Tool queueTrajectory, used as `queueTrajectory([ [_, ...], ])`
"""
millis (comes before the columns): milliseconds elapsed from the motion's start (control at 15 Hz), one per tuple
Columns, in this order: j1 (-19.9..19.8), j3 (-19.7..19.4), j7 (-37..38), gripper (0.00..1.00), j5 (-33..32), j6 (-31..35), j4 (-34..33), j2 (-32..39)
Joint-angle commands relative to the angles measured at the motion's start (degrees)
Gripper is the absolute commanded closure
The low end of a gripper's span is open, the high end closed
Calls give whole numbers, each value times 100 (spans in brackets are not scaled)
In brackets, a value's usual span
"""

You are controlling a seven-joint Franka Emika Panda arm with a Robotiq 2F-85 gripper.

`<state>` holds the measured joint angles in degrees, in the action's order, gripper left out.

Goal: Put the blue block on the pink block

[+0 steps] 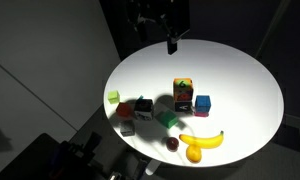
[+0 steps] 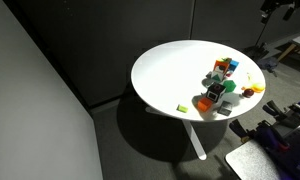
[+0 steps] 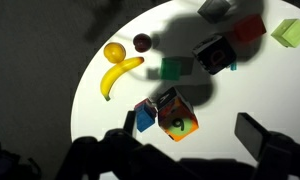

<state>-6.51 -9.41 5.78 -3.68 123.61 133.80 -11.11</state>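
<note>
The blue block [image 3: 145,117] stands on the pink block, touching the taller multicoloured block marked "6" [image 3: 176,113]. It also shows in both exterior views [image 1: 202,104] [image 2: 233,67]. A thin reddish strip shows along its top edge. The pink block [image 3: 248,28] looks reddish-pink and sits under the blue block; it is small in an exterior view [image 1: 137,113]. My gripper [image 3: 189,128] is open and empty, high above the table, over the blue block and the tall block. It hangs at the table's far side in an exterior view [image 1: 171,42].
A banana [image 3: 118,75], an orange [image 3: 114,50] and a dark plum [image 3: 141,42] lie near the table edge [image 1: 120,140]. Green cubes [image 3: 172,68] [image 3: 288,32] and a grey block [image 3: 215,8] stand around the black cube. The floor around is dark.
</note>
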Motion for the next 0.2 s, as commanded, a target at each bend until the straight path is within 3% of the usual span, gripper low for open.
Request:
queueTrajectory([
  [0, -81, 77, -17, 0, 19, -10, -8, 4],
  [133, -81, 77, -17, 0, 19, -10, -8, 4],
])
